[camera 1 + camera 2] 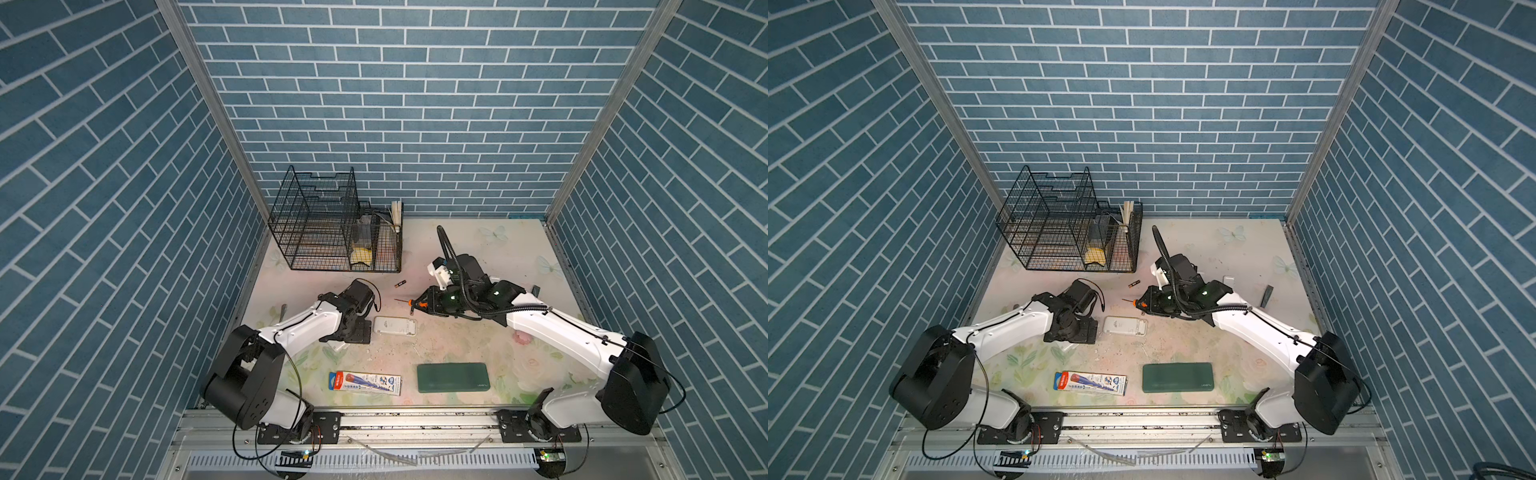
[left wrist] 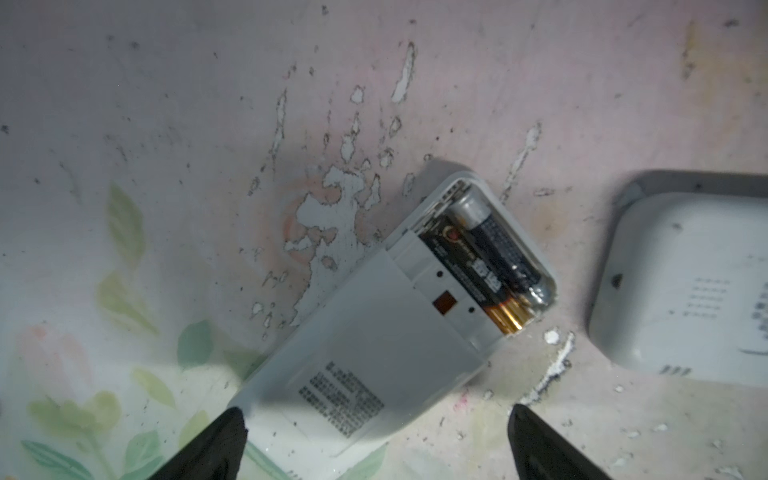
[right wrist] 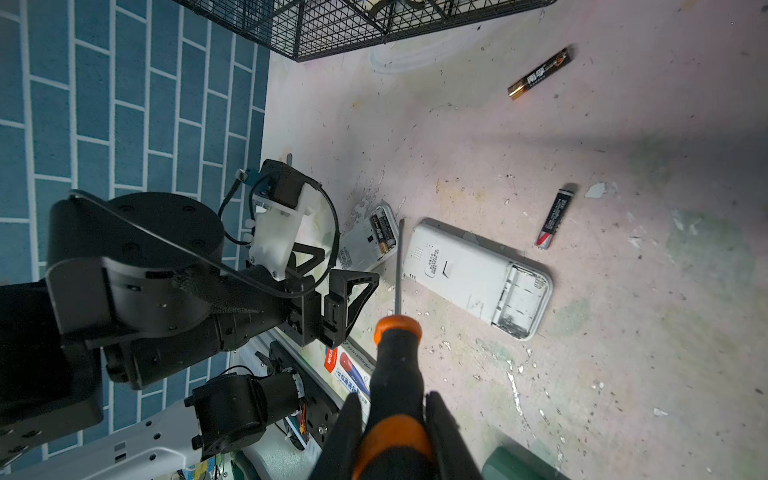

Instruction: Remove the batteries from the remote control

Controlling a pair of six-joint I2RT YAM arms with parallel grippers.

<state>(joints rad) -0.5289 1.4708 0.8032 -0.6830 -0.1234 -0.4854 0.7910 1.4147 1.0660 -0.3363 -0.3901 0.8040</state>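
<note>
Screwdriver is sitting in my right claw, both fingers pressing on its orange-and-black handle, and its thin shaft is pointing out toward the grey remote. My left claw is standing wide, holding nothing; its two black fingertips are hanging on either side of the closed end of this remote, and I cannot tell whether they are touching it. The remote is lying back side up on the table, its cover off, and two batteries are lying side by side in the open compartment at its far end.

Just beside it, a second white remote is lying with its compartment bare. In the right wrist view, one loose battery is lying apart near the wire rack, and another is lying near the white remote. In a top view the first one is showing between the rack and my right arm.

Toward the front edge, a printed box and a dark green case are lying well apart from the remotes, and bare table is showing between them. The table surface around the remote is scratched and flaking.
</note>
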